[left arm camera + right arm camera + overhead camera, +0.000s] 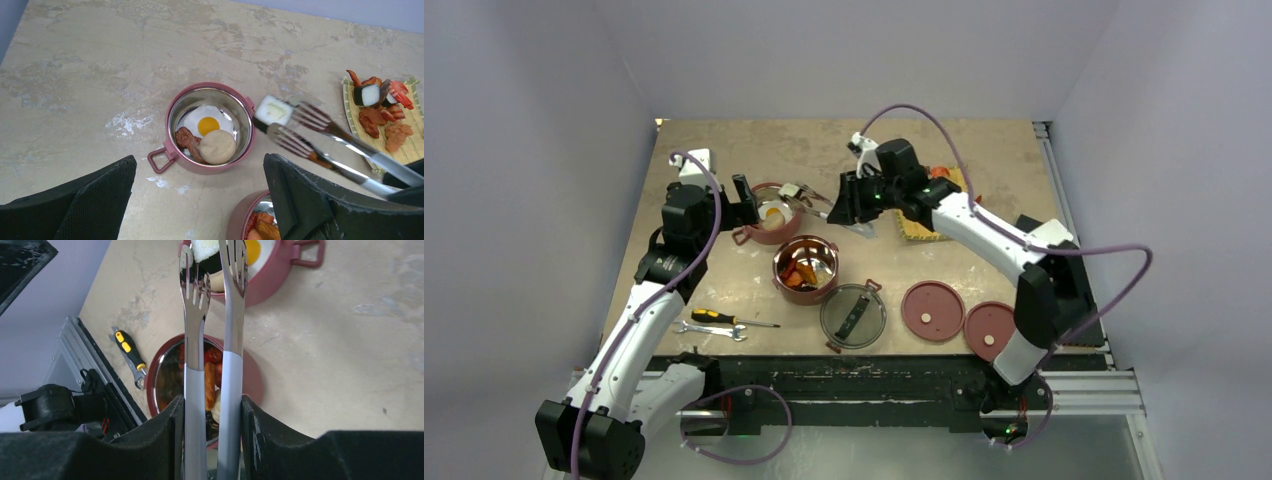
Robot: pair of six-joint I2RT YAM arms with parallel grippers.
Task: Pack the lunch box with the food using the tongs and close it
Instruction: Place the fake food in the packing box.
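Everything below is placed relative to the dusty-red round bowl with the shiny steel inside (220,169), call it the egg bowl. A white-and-yellow toy fried egg (207,125), a beige round bun (217,146) and a brown chunk (186,139) are already packed in it.

The long slim silver metal tongs (234,315) are clamped in the right gripper (212,425), which is closed partway down on the two arms. A white cube with a dark band (272,110) is pinched in the tong tips. It's held in the air right at the egg bowl's rim, on the side facing the yellow woven mat (406,154), where more food is left. The left gripper (746,205) is parked just beside the egg bowl on the opposite side, spread wide, with nothing held.

A second dusty-red bowl (776,268), part-filled with orange and red pieces, is found just beside the egg bowl toward the arm bases. Further that way the dark see-through handled lid (853,316) and two flat red disc lids (932,311) are laid out on the tabletop, so closing hasn't been started.

The step in hand looks like dropping the cube off. For the next move, the tips probably need to be carried a bit further over the rim, toward the free spot beside the egg, and lowered. Then the squeeze can be eased so the cube is let go inside and not on the rim, where it could easily be bounced out.
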